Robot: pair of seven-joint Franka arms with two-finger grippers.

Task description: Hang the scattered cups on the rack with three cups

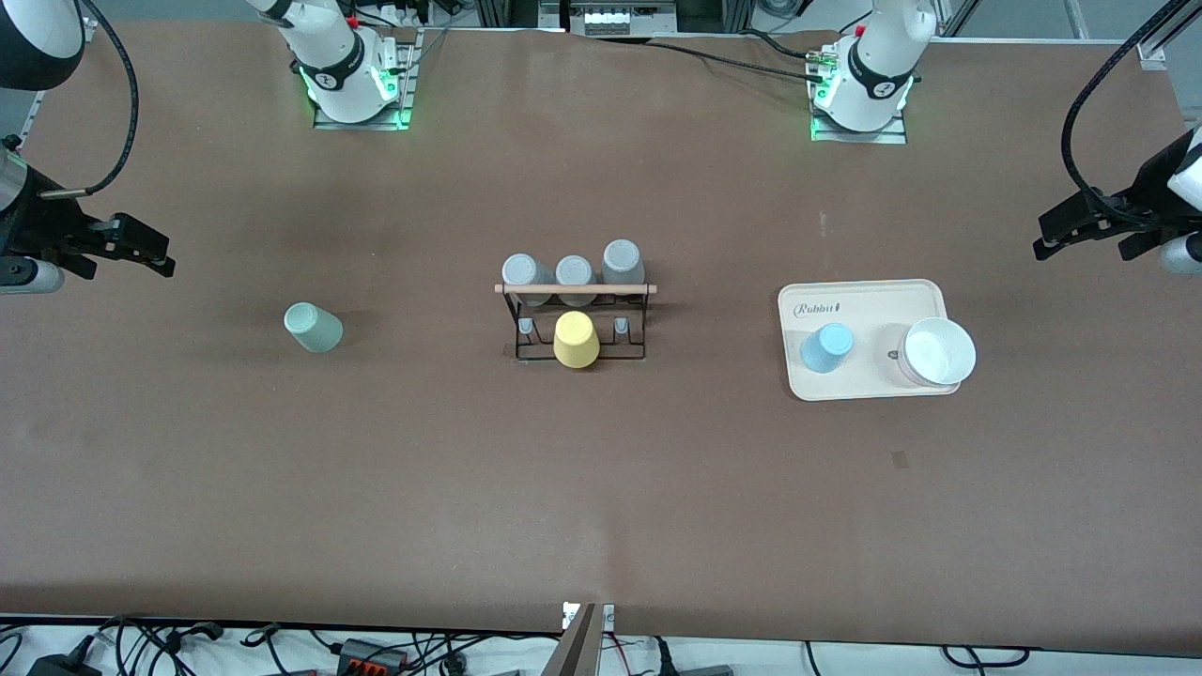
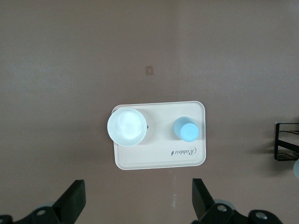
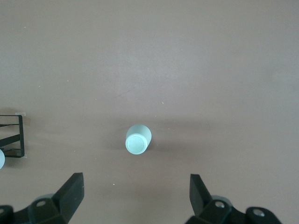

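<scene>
Right gripper up over table at right arm's end, fingers wide apart, empty. Sage green cup upside down on table near it. Rack mid-table with three grey cups and yellow cup. Light blue cup upside down on tray beside white bowl. Left gripper up over left arm's end, wide apart, empty.

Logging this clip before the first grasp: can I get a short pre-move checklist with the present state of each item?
1. Left end effector open, holding nothing: ok.
2. Right end effector open, holding nothing: ok.
3. Light blue cup upside down on the tray, apart from the white bowl: ok.
4. Sage green cup alone on the table, unobstructed: ok.
5. Rack carries three grey cups and a yellow cup; bare pegs beside the yellow cup: ok.
</scene>
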